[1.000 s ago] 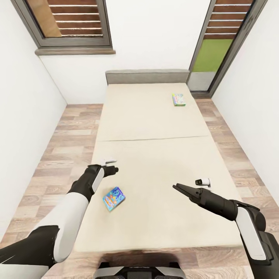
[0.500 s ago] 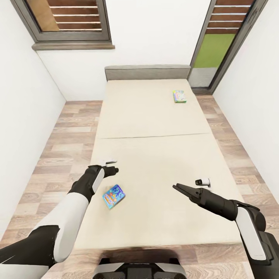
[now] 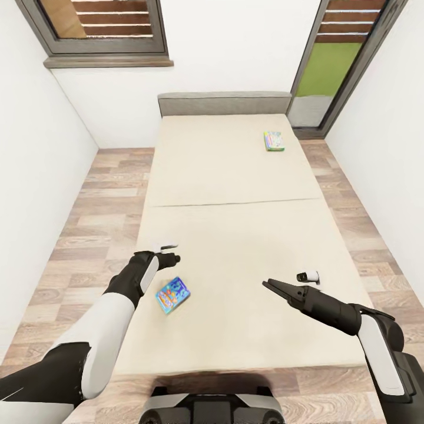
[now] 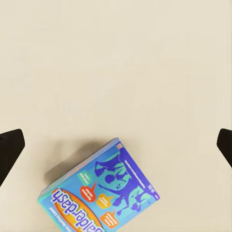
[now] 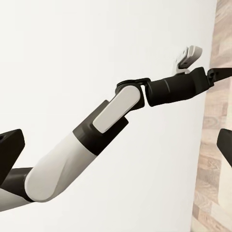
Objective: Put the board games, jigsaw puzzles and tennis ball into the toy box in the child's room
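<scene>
The bed (image 3: pixel 235 188) has a beige mattress and a grey headboard. A small blue board game (image 3: pixel 172 294) lies flat near its foot on the left. A white-blue board game with a green edge (image 3: pixel 273 141) lies far off by the headboard on the right. My left gripper (image 3: pixel 169 257) hangs open over the mattress, just beyond the blue game (image 4: pixel 99 193), which lies under it in the left wrist view. My right gripper (image 3: pixel 266 284) is open and empty above the mattress, to the right of the blue game. The toy box and the table are out of view.
Wood floor (image 3: pixel 94 224) runs along both sides of the bed, between white walls. A window (image 3: pixel 100 26) is at the back left and a glass door (image 3: pixel 330 65) at the back right. My base (image 3: pixel 206 407) stands at the bed's foot.
The whole picture has shifted, so the camera has moved a little; more of the base shows. Both arms and both games keep their places.
</scene>
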